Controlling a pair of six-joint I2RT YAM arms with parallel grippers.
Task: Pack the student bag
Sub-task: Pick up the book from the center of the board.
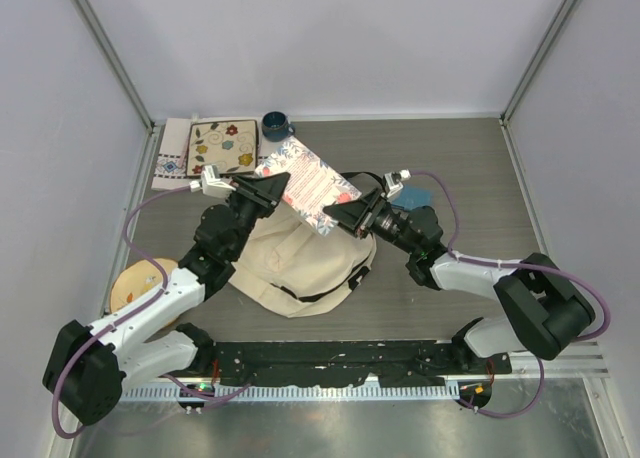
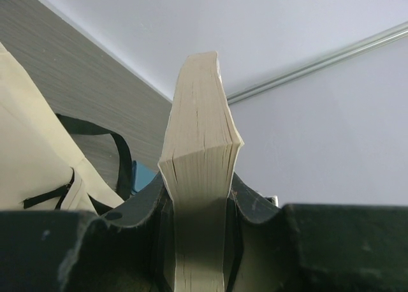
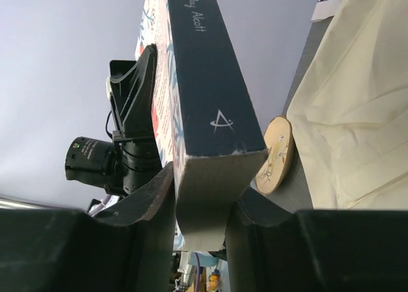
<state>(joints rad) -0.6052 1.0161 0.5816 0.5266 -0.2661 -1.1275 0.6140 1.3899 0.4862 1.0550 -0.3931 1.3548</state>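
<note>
Left gripper (image 1: pixel 275 190) holds one book (image 1: pixel 305 186) over the bag (image 1: pixel 295 268); right gripper has its jaws around it, not yet closed.
The left jaws are clamped on the book's page edge and the right jaws are around its end by the dark spine, still part open. The cream bag lies slumped on the table (image 1: pixel 470 178) just below the book, between the two arms. A wooden disc (image 1: pixel 135 278) sits to the bag's left.

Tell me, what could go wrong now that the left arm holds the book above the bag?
Only the left gripper pinches the book, and the right gripper has yet to close on it; uneven arm motion may twist it or make it slip. The bag lies slumped with no open mouth showing, so the book may land on the fabric, not inside.
</note>
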